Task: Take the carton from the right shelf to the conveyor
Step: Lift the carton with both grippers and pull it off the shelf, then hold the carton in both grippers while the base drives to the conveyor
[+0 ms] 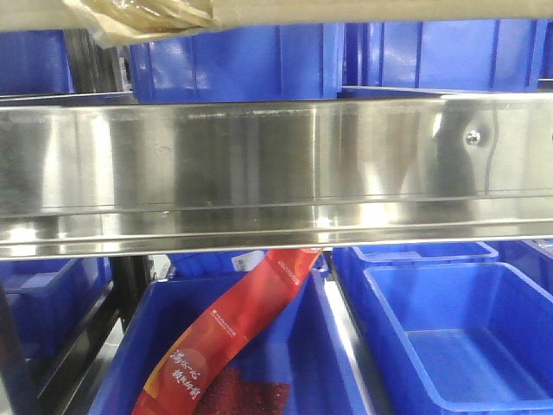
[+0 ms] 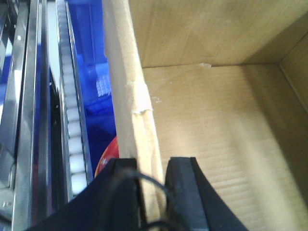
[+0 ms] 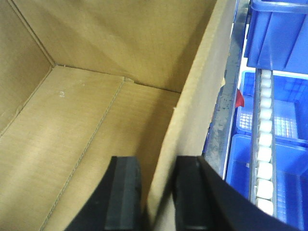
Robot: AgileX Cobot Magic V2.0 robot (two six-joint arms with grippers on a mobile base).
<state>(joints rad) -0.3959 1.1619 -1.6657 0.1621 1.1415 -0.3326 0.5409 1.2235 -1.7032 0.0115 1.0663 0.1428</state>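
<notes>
The carton (image 2: 216, 110) is an open brown cardboard box. My left gripper (image 2: 154, 192) straddles its left wall, one black finger outside and one inside, shut on the wall. My right gripper (image 3: 159, 192) holds the carton's (image 3: 86, 120) right wall the same way. In the front view only the carton's taped underside (image 1: 155, 13) shows, at the top edge above the right shelf's shiny steel rail (image 1: 259, 164) with its screw (image 1: 473, 137). The conveyor is out of view.
Blue plastic bins fill the shelf levels behind and below the rail (image 1: 449, 337). A long red packet (image 1: 233, 337) lies in the lower left bin. White roller tracks run beside the carton on the left (image 2: 72, 120) and on the right (image 3: 263, 144).
</notes>
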